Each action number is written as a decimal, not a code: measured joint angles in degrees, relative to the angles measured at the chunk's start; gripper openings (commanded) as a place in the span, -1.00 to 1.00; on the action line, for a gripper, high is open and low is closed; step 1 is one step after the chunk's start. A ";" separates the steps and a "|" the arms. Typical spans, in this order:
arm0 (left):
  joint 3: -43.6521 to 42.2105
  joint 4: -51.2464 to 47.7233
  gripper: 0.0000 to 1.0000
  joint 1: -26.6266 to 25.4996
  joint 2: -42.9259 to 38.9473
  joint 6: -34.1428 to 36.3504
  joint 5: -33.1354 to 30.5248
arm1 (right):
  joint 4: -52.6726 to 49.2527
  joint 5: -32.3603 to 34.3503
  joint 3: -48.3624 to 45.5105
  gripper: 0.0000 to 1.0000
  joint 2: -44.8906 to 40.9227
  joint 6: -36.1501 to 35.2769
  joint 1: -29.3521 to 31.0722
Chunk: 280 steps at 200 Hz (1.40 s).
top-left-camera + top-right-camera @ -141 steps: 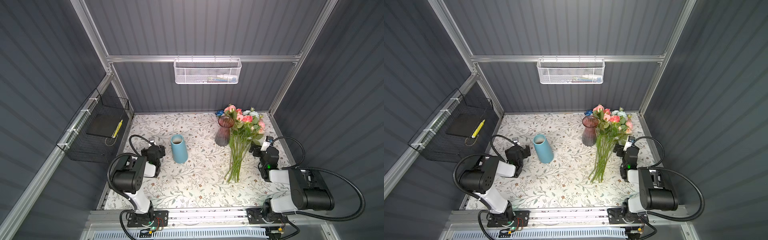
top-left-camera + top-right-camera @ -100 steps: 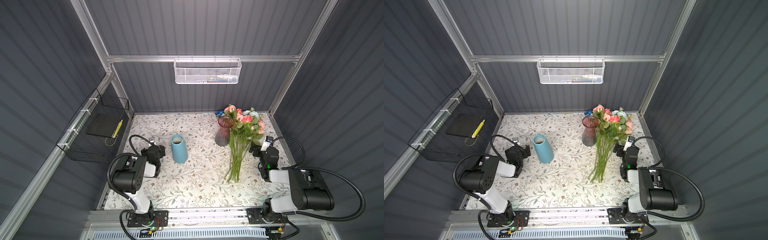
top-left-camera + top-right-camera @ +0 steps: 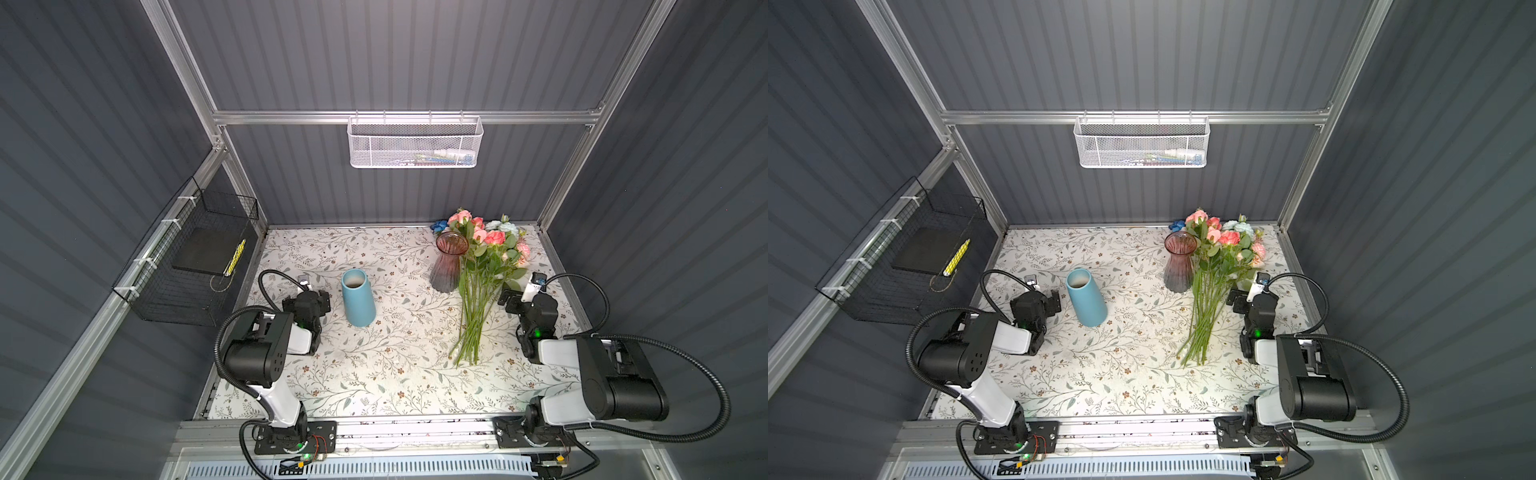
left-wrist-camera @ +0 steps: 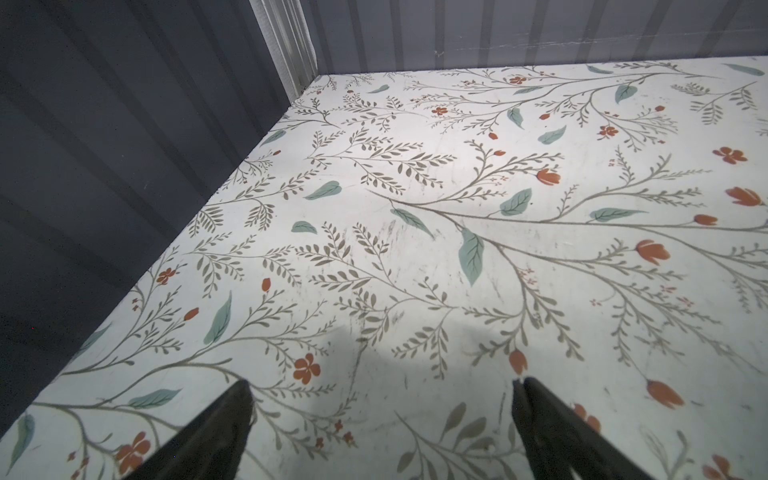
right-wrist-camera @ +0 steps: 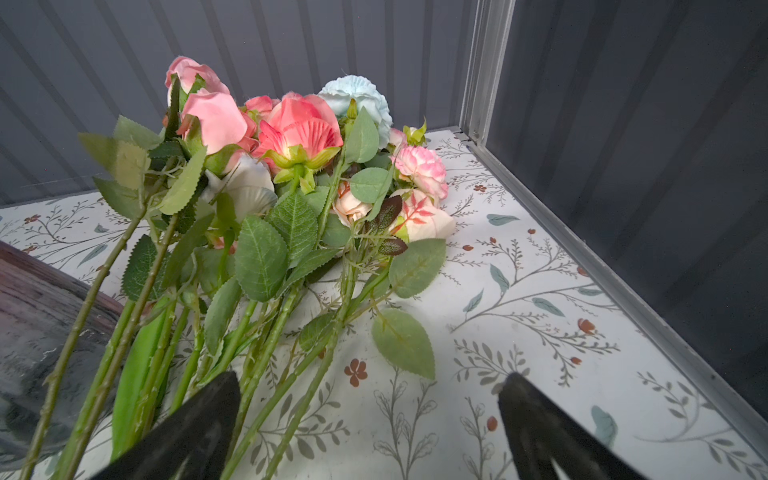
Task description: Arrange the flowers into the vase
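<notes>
The flowers [image 3: 484, 266] [image 3: 1219, 266] lie in a bunch on the floral table at the right, pink, peach and pale blue heads [image 5: 291, 137] toward the back corner, green stems pointing forward. A purple glass vase [image 3: 451, 266] [image 3: 1179, 266] stands upright just left of the bunch, its side at the edge of the right wrist view [image 5: 37, 316]. A light blue vase [image 3: 358, 297] [image 3: 1086, 297] stands upright left of centre. My right gripper [image 3: 505, 297] [image 5: 370, 382] is open beside the stems, gripping nothing. My left gripper [image 3: 321, 297] [image 4: 382, 386] is open over bare table near the blue vase.
A white mesh basket [image 3: 415, 143] hangs on the back wall. A black wire basket [image 3: 195, 262] hangs on the left wall. Grey walls and metal rails close the table [image 3: 374, 365] on three sides.
</notes>
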 measured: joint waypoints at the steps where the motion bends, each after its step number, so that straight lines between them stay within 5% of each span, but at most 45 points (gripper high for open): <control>1: 0.00 -0.02 0.99 0.00 0.00 0.00 0.00 | 0.00 0.00 0.00 0.98 0.00 0.00 0.00; 224: -0.04 0.04 0.99 0.00 -0.28 -0.09 -0.07 | -0.17 -1.20 0.15 0.98 -0.02 0.04 -0.22; 257: -3.93 4.52 1.00 0.00 -3.19 -0.33 -0.35 | -6.64 -1.53 1.44 0.98 -5.29 0.17 -0.57; 280: -3.30 -1.73 0.99 0.00 -8.31 -1.92 -3.17 | -10.80 -1.49 4.74 0.98 -8.20 0.26 -0.57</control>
